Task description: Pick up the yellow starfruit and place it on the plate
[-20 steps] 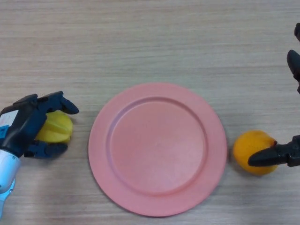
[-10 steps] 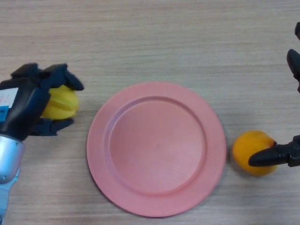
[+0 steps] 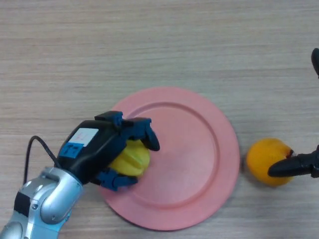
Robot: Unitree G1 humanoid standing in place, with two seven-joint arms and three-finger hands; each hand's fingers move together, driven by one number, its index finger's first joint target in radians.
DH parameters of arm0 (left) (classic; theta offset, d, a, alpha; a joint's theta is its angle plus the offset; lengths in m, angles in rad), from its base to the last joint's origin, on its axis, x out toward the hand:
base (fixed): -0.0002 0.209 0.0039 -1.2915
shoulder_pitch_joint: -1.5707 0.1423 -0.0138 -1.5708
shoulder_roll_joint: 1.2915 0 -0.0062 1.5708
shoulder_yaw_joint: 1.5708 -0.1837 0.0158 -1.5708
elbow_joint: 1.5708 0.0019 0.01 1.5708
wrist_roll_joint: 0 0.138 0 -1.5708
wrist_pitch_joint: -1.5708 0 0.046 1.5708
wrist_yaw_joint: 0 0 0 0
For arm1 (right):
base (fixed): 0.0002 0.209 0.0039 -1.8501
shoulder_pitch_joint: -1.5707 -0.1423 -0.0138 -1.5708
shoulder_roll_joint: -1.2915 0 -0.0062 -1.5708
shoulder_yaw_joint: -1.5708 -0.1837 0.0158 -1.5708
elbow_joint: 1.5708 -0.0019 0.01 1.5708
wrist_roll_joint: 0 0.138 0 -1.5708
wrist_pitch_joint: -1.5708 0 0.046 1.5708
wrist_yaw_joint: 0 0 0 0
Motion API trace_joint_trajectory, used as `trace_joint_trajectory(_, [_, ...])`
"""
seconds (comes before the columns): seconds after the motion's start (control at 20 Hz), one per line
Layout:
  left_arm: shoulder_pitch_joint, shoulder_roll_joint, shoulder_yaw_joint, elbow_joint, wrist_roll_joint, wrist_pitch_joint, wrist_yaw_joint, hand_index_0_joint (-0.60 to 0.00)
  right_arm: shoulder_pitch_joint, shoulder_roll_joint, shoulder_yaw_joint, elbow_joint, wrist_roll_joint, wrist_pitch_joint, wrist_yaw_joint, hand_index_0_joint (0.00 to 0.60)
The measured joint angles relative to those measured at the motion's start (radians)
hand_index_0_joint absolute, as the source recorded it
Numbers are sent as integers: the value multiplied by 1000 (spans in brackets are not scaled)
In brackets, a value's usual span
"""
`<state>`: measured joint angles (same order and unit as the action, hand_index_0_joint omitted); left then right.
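My left hand [image 3: 97,149] is curled round the yellow starfruit [image 3: 131,158] and holds it over the left part of the pink plate [image 3: 199,149]. Whether the fruit touches the plate I cannot tell. The fingers cover its top and left side. My right hand [image 3: 299,164] shows at the right edge, one finger held above the orange.
An orange [image 3: 266,160] sits on the wooden table just right of the plate. Another dark part of the right hand [image 3: 315,59] shows at the upper right edge.
My left hand has carried the starfruit from the table's left side rightward, out over the plate's left part. The right hand and orange have stayed put.
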<state>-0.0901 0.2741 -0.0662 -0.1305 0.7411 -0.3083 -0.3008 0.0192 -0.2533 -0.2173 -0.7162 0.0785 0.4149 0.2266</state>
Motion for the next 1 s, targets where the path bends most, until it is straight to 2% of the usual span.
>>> trace_joint_trajectory(0.05, [-5,0,0,12,8,-38,-54,-600,3,0,-4,-2,0,0,0,0])
trace_joint_trajectory(0.1, [-8,0,-2,21,27,-58,-58,-600,3,0,-3,-3,0,0,1,0])
trace_joint_trajectory(0.15, [-8,-2,-1,20,20,-58,-59,-450,4,0,-3,-3,0,0,1,0])
trace_joint_trajectory(0.2, [-7,-2,-1,15,5,-55,-63,-349,7,0,-3,-3,0,0,1,0])
trace_joint_trajectory(0.25, [0,-6,-1,-14,-30,-27,-81,-200,10,0,-3,-4,0,0,1,0])
trace_joint_trajectory(0.35, [18,-21,-1,-71,-122,67,-87,0,10,0,-4,-10,0,0,1,0])
trace_joint_trajectory(0.45, [26,-35,-2,-96,-182,106,-86,0,10,0,-4,-33,0,0,2,0])
trace_joint_trajectory(0.6, [40,-36,-3,-119,-224,124,-60,0,10,0,-10,-42,-1,0,2,0])
trace_joint_trajectory(0.8, [36,-42,43,-254,-620,219,-31,0,7,0,-9,-45,-2,0,2,0])
trace_joint_trajectory(0.9, [25,-41,123,-294,-824,323,30,0,-2,0,-7,-46,-2,0,2,0])
trace_joint_trajectory(1.0, [22,-28,206,-294,-934,376,109,0,-12,-1,-7,-46,-4,3,2,0])
